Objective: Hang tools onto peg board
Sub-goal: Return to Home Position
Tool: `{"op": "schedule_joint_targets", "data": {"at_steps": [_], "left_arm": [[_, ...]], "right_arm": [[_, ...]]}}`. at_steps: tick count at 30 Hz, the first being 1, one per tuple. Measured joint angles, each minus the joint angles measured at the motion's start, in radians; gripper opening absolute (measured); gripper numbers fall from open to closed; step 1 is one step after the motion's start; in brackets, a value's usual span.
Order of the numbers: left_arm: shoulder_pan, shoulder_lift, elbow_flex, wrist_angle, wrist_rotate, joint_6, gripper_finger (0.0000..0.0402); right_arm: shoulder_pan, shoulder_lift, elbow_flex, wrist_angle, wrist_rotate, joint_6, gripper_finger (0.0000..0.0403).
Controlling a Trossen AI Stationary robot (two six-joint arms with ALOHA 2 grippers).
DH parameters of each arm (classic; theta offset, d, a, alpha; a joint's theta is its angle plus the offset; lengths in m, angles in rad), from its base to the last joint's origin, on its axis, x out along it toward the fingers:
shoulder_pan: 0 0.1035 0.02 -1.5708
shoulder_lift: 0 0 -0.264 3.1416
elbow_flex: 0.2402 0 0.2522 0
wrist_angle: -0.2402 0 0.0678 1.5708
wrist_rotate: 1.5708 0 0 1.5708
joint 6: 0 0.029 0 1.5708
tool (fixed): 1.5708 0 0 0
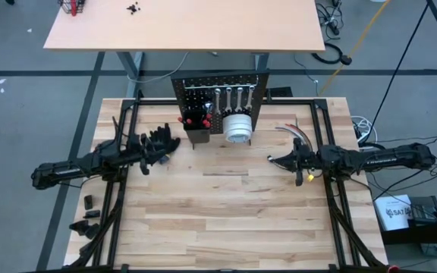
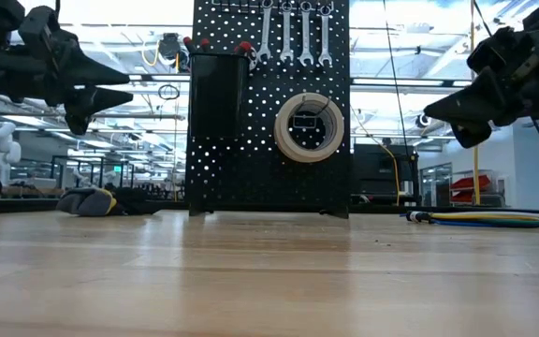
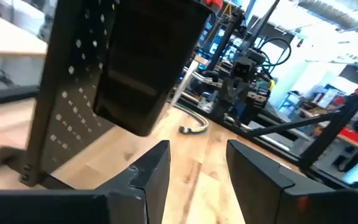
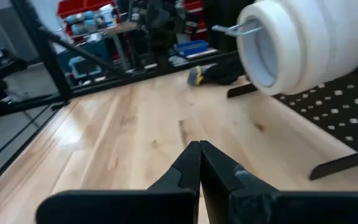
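The peg board (image 1: 220,91) stands upright at the far middle of the surface (image 1: 226,205), ahead of both hands and between them. White tape rolls (image 2: 309,126) hang on a hook low on its face, on the side nearer the right hand (image 2: 430,111). A row of wrenches (image 2: 295,37) hangs above them along the board's top edge. A black bin (image 2: 218,89) sits on the side nearer the left hand (image 2: 120,86), with red screwdriver handles (image 2: 241,47) showing over its rim.

The left hand hangs in the air, level with the bin and well apart from the board's edge. Its fingers (image 3: 157,165) are spread with a clear gap and hold nothing. Black gloves (image 2: 101,201) lie on the surface under and beyond it.

The right hand hangs well out from the board's other edge, fingers pressed together and empty. Hoses (image 2: 485,218) lie on the surface below it.

Bare wood runs open between the two hands and on to the near edge. Black frame rails (image 1: 332,136) run along the sides of the surface beneath each arm.
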Motion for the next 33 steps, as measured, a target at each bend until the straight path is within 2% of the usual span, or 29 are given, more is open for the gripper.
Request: {"op": "schedule_joint_targets", "data": {"at_steps": [9,33], "left_arm": [[-0.008,0.000,0.000,0.015,0.027,-0.046,0.0154],[-0.008,0.000,0.000,0.077,-0.058,-0.061,0.0154]], "right_arm": [[0.058,-0.011,0.000,-0.042,-0.006,-0.036,0.0000],[0.059,-0.217,0.001,-0.227,-0.010,-0.189,0.0000]]}}
